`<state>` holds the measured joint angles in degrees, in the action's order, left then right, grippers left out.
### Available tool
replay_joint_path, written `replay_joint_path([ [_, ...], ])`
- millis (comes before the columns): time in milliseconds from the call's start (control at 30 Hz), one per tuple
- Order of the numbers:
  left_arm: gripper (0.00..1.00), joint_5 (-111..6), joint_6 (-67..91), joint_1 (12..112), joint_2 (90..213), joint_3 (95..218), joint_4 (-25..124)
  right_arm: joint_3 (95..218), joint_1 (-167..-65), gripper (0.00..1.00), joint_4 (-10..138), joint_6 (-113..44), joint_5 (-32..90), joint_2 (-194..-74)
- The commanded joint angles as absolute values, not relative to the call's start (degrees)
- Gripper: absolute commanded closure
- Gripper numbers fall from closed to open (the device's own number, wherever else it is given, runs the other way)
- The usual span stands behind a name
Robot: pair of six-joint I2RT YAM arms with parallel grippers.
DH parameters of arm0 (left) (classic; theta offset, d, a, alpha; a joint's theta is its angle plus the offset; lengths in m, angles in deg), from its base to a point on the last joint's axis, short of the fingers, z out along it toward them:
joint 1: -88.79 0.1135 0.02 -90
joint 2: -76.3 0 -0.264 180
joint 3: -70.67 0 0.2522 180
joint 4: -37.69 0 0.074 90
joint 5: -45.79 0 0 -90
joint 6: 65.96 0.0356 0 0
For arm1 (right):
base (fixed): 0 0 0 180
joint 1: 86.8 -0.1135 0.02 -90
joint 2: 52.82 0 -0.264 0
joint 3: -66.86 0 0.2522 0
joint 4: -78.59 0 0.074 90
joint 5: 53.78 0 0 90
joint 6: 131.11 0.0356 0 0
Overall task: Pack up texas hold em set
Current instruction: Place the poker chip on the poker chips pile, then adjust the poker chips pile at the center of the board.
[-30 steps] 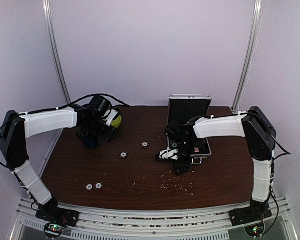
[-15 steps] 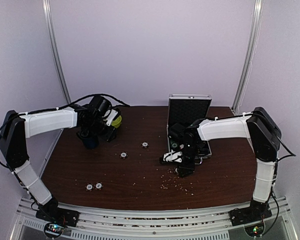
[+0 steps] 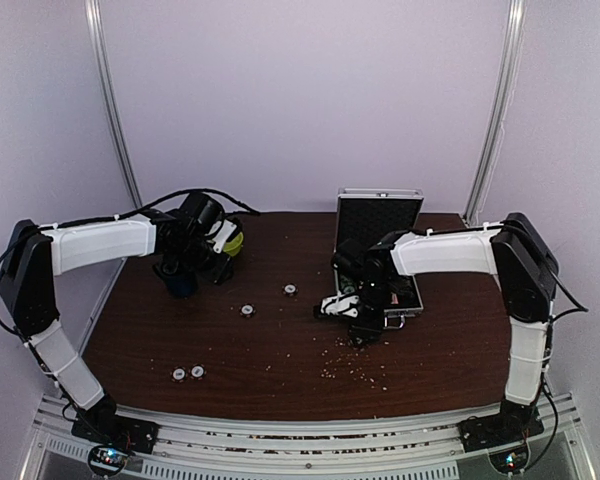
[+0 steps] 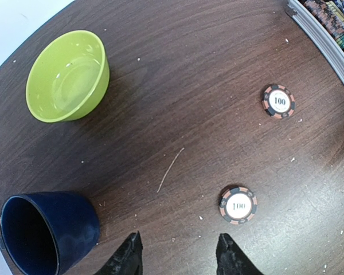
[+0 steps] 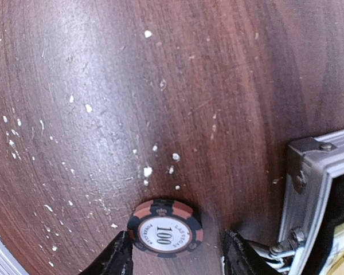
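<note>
Right hand [image 5: 178, 246] is found spread, a 100 chip [image 5: 165, 234] lying flat on the surface [image 5: 74, 86] between its fingers [image 5: 116, 259], just beside the near-left corner of the open case [image 5: 309, 183]. Left hand [image 4: 178, 260], also spread, is stationed well apart by the mug [image 4: 46, 229].

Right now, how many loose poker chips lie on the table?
5 chips: two near the front left, two mid-table, one at the right gripper beside the case. More may hide under the arms.
</note>
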<state>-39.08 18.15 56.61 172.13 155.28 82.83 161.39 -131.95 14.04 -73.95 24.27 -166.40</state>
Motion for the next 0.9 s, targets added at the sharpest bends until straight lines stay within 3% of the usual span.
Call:
replay_joint_path([
  [0,0.56,-39.9,18.94,57.21,172.73,157.03,82.12,162.91,-132.33,0.45,13.15,-74.04,22.59,-168.43],
  [867,0.56,-40.34,19.01,57.22,172.9,157.21,82.36,160.42,-132.54,0.55,10.9,-73.85,22.65,-165.57],
])
